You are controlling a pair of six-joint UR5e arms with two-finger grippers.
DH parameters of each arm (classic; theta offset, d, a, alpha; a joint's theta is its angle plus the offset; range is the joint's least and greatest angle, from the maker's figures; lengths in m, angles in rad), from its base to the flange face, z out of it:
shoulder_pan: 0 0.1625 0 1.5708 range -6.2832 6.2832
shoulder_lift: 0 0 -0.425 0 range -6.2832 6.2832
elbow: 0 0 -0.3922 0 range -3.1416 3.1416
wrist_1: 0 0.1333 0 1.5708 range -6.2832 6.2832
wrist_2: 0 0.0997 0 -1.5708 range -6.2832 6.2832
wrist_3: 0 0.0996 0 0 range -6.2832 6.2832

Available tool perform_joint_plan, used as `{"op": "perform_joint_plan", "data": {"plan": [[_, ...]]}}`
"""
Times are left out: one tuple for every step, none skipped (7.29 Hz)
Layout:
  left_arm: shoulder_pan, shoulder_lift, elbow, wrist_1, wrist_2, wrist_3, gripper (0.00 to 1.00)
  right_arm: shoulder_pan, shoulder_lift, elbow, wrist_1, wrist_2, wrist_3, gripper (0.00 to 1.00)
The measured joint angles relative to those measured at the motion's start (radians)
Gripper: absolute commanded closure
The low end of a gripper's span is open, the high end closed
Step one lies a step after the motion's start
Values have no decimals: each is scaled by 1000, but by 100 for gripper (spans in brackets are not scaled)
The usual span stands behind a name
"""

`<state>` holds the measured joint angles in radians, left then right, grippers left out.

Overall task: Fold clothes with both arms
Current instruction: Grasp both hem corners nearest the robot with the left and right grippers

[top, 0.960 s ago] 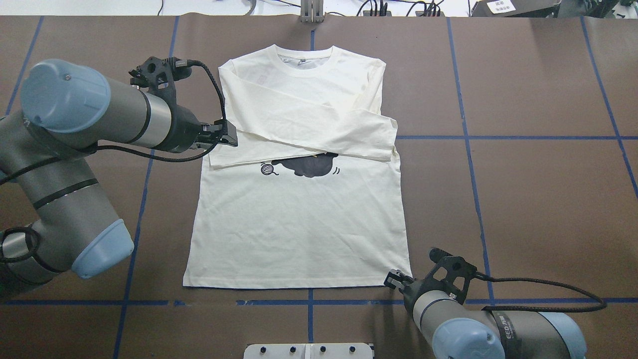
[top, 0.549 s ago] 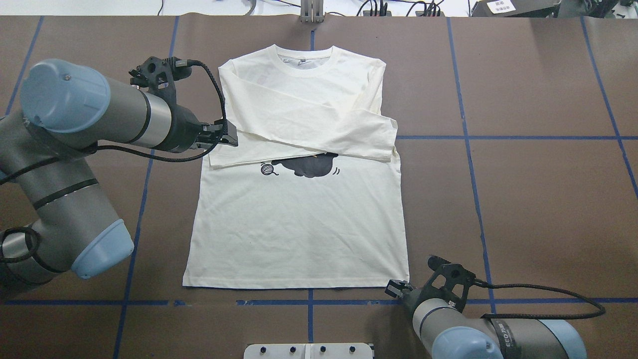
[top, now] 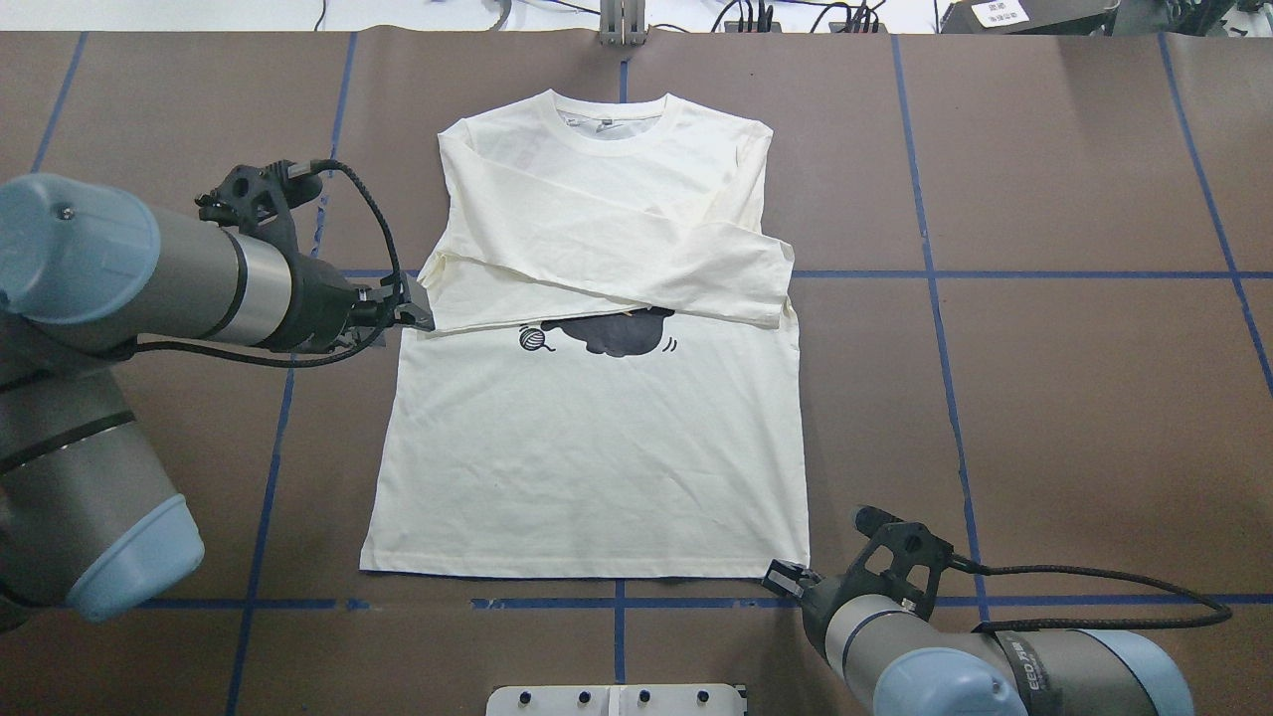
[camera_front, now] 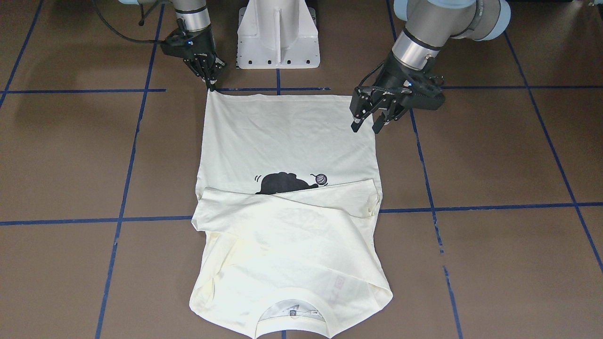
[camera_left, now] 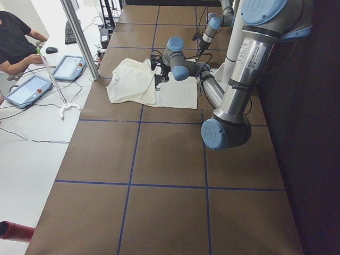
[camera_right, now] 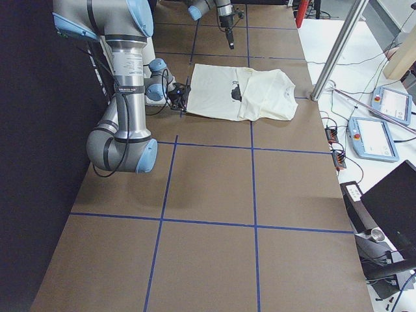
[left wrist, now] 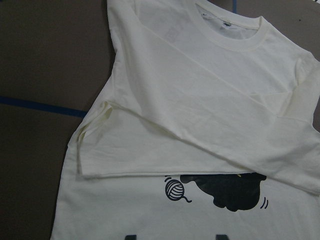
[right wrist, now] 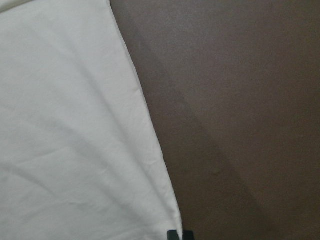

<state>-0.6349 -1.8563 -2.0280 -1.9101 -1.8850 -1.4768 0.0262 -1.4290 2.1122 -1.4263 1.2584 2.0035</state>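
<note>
The cream long-sleeved shirt (top: 597, 447) lies flat on the brown table with its collar away from me. Both sleeves are folded across the chest and partly cover the black cat print (top: 622, 331). My left gripper (camera_front: 366, 127) is open and hovers over the shirt's left side edge, just below the folded cuff (top: 430, 298). Its fingertips (left wrist: 132, 237) show wide apart in the left wrist view. My right gripper (camera_front: 210, 86) is pinched shut on the hem's right corner (top: 801, 567). The fingertips (right wrist: 172, 234) meet at that corner.
Blue tape lines (top: 935, 273) cross the brown table cover. The white pedestal base (camera_front: 278, 33) stands just behind the hem. A metal post (camera_left: 79, 37) rises beyond the collar, and a person (camera_left: 16, 37) sits at a side desk with tablets (camera_left: 66, 66).
My left arm has drawn back from the sleeve cuff, leftward and toward the robot. My right gripper has shifted slightly toward the robot, and the hem corner has moved with it.
</note>
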Motion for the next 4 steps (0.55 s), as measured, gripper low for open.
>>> {"op": "perform_joint_plan", "data": {"plan": [[66,45,-17,1,41,-64,45,0,0,0,0,2,0,100],[138,84,-26,1,85,-111,49,1,0,2,0,2,0,100],[204,124,-30,1,125,-149,49,1,0,2,0,3,-2,100],[264,159,-30,1,167,-192,49,1,1,3,0,6,-4,100]]}}
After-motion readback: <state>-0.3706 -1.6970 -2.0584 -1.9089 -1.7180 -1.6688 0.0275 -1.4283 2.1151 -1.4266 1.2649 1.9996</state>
